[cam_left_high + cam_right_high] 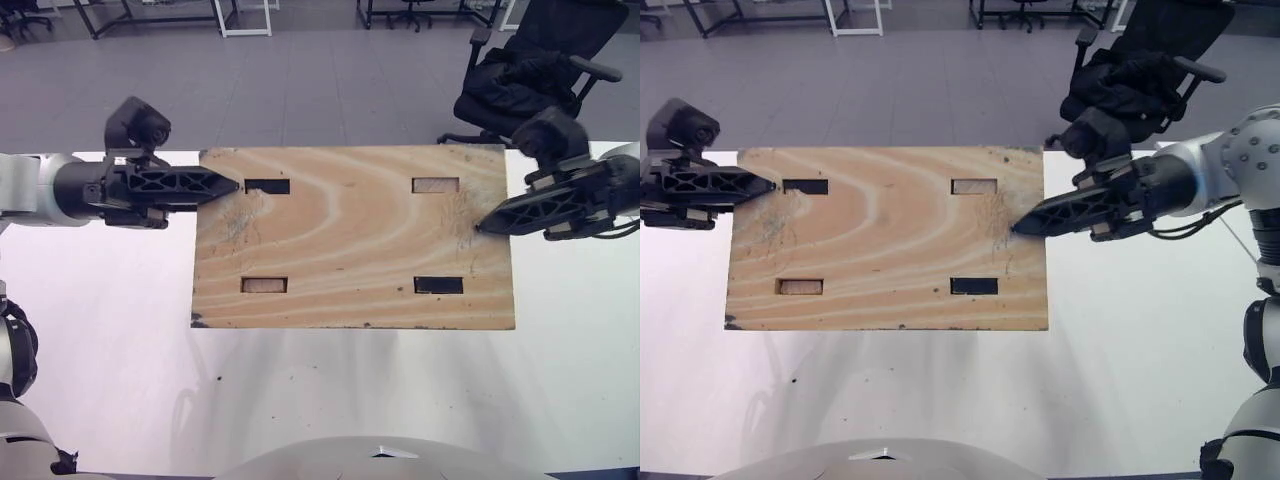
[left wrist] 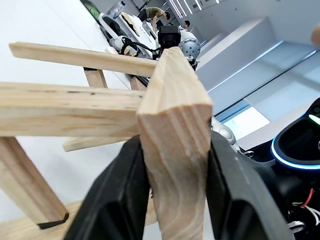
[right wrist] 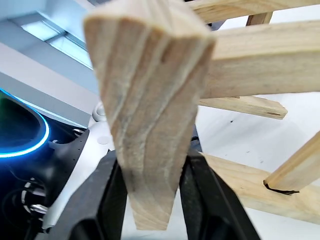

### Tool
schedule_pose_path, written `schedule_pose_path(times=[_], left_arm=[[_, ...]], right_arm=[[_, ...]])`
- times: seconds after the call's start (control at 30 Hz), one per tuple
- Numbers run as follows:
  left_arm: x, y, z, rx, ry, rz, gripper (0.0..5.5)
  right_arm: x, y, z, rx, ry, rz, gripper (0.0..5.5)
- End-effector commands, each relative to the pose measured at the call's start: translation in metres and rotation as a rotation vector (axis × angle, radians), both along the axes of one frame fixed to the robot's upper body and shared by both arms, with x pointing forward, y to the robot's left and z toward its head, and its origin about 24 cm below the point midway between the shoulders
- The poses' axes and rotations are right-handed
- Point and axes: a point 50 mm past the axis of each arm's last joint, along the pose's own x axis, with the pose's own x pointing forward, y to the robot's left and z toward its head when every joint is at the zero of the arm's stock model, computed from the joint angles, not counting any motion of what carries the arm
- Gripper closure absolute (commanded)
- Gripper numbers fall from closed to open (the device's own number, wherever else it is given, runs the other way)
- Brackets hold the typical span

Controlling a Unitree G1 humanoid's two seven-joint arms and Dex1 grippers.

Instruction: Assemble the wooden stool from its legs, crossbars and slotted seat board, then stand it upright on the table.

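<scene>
Gripping the slotted seat board [image 1: 350, 240] by its two short edges, I have the stool under me with its top face up. My left jaws are shut on the board's left edge, just beside the far-left slot [image 1: 267, 186], one finger [image 2: 117, 200] on each face of the board with the wood tight between them. My right jaws are shut the same way on the right edge, about midway between the far and near corners, and their black fingers [image 3: 100, 200] press on both sides of the board's thickness.

The board is tilted over the white worktop [image 1: 100, 330], its top face turned towards me, long sides running left to right. It has four rectangular slots. The far-right slot [image 1: 436, 185] and the near-left slot [image 1: 264, 285] show pale wood inside; the far-left one and the near-right slot [image 1: 438, 285] look dark.

Beneath the board the wrist cameras show the frame: square wooden legs [image 2: 65, 110] running away from the underside towards the worktop, and a slimmer crossbar [image 3: 245, 105] joined between them. I cannot tell whether the feet are touching the worktop.

Beyond the far edge of the worktop, on the grey floor to the right, stands a black office chair [image 1: 530, 70].
</scene>
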Motion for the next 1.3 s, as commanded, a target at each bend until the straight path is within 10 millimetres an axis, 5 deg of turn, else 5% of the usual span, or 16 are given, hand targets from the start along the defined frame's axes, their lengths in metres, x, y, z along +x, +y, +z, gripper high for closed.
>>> schedule_pose_path(times=[0.03, 0.4, 0.47, 0.53, 0.77, 0.93, 1.03, 1.17, 1.3], left_arm=[[0.014, 0.001, -0.023, -0.100, 0.145, 0.011, 4.16], [0.036, 0.009, -0.092, -0.038, 0.264, 0.164, 4.15], [0.041, 0.018, -0.099, 0.019, 0.243, 0.230, 4.15], [0.045, 0.029, -0.102, 0.064, 0.213, 0.288, 3.46], [0.053, 0.058, -0.083, 0.055, 0.114, 0.399, 2.13], [0.039, 0.110, -0.043, -0.001, -0.094, 0.602, 1.27], [0.031, 0.142, -0.035, 0.082, -0.320, 0.805, 0.93], [0.036, 0.157, -0.110, 0.534, -0.652, 1.327, 0.93], [0.009, 0.143, -0.179, 0.772, -0.700, 1.554, 0.93]], right_arm=[[0.009, 0.008, 0.014, 0.377, 0.224, 0.124, 4.14], [0.038, 0.007, -0.078, 0.271, 0.451, -0.161, 4.01], [0.042, 0.004, -0.088, 0.229, 0.452, -0.232, 3.30], [0.044, -0.001, -0.093, 0.202, 0.446, -0.285, 2.92], [0.046, -0.035, -0.108, 0.061, 0.302, -0.489, 1.60], [0.065, -0.082, -0.082, 0.174, 0.022, -0.807, 0.68], [0.072, -0.103, -0.096, 0.065, -0.254, -1.041, 0.31], [0.078, -0.108, -0.161, -0.329, -0.645, -1.478, 0.31], [0.077, -0.089, -0.184, -0.564, -0.939, -1.474, 0.31]])
